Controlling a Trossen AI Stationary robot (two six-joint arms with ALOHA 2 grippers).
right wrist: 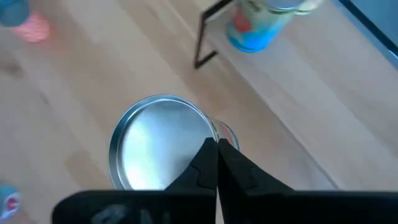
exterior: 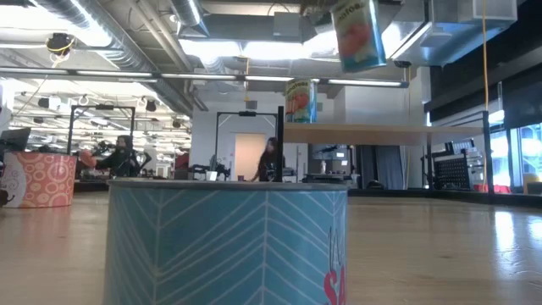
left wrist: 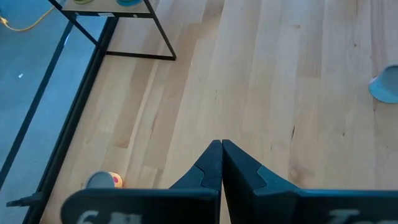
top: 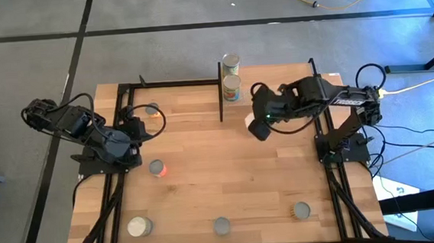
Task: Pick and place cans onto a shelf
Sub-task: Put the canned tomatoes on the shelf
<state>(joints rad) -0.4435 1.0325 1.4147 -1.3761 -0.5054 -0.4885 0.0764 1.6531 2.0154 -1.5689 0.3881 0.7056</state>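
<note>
While both arms hang over the table (top: 205, 176): notes run left to right.
Left claw (top: 135, 130): near the table's left edge, fingers pressed together, nothing in it.
Near can (top: 152, 109): stands just beside the left claw, toward the back.
Orange-red can (top: 157, 168): stands alone, a little nearer the front.
Front cans (top: 221, 226): three, upright, well apart along the front edge.
Shelf (exterior: 381, 133): back right. Two shelf cans (top: 231, 74) are already on it.
Lifted can (exterior: 360, 34): off the table, tilted, above the level of the shelf board and right of the shelf cans.
Right claw (right wrist: 216, 146): fingertips closed tight at the lifted can's rim, over its silvery lid. Looks like a pinch on the rim or a tab, not around the body. Which of the two cannot be told.
Handling: judged to be a stiff tin with a smooth, slippery wall and a modest weight. A rim pinch lets it swing and tilt. A hold across the body at mid-height would be surer.
</note>
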